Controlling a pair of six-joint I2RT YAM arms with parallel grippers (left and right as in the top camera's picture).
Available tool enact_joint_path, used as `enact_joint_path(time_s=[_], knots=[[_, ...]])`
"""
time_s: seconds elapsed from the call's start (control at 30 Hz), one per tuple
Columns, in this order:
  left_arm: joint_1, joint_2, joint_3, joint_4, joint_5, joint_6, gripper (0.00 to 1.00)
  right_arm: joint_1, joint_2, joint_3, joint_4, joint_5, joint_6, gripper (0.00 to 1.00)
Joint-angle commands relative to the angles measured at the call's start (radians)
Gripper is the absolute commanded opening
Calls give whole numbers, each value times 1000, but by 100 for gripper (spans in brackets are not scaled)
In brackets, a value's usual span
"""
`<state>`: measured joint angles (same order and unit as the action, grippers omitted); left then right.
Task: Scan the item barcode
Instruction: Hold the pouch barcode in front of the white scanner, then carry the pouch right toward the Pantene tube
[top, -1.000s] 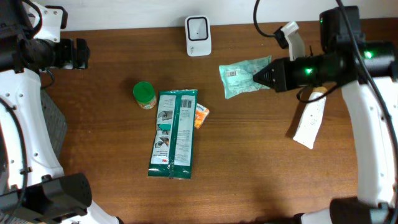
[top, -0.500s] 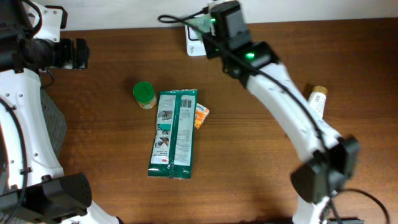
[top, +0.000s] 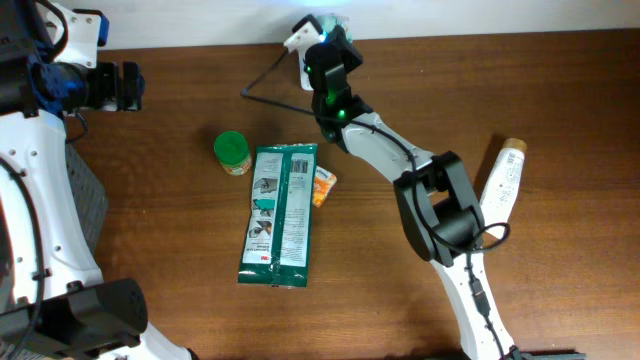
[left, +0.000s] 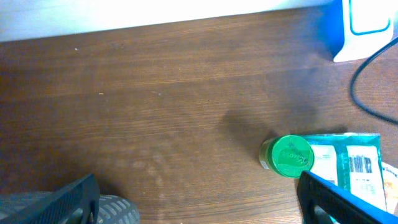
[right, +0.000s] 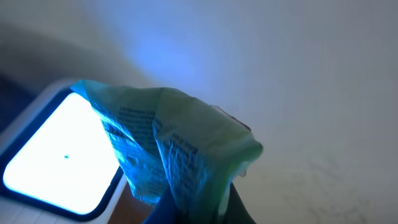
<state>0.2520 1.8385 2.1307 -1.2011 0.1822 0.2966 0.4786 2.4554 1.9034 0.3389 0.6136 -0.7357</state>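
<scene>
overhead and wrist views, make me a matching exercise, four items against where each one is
1 jar
2 teal packet
3 white bottle
4 pale green pouch

a held in the right gripper in front of the scanner
b far right, lying down
c middle, lying flat
d green lid, just left of the teal packet

Pairs: 1-d, 2-c, 3-b, 4-a

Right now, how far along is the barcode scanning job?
Done: the crinkled pale green plastic packet is off the table, clamped in the shut right claw. In hand: it hangs at the glowing window of the white box-shaped scanner; whether it has read, I cannot tell. Left: get the read, then set the packet down.
</scene>
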Motion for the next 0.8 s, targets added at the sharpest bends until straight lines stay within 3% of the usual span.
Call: enact_joint_path(time_s=[0.0, 0.53, 0.77], knots=[[2, -10, 6, 2, 4, 15, 99, 3, 5, 14, 14, 19, -61, 4], [2, -10, 6, 2, 4, 15, 99, 19, -16, 14, 77, 57, -56, 4], [2, -10, 6, 2, 4, 15, 99, 26, -181, 14, -212, -18, 135, 4]])
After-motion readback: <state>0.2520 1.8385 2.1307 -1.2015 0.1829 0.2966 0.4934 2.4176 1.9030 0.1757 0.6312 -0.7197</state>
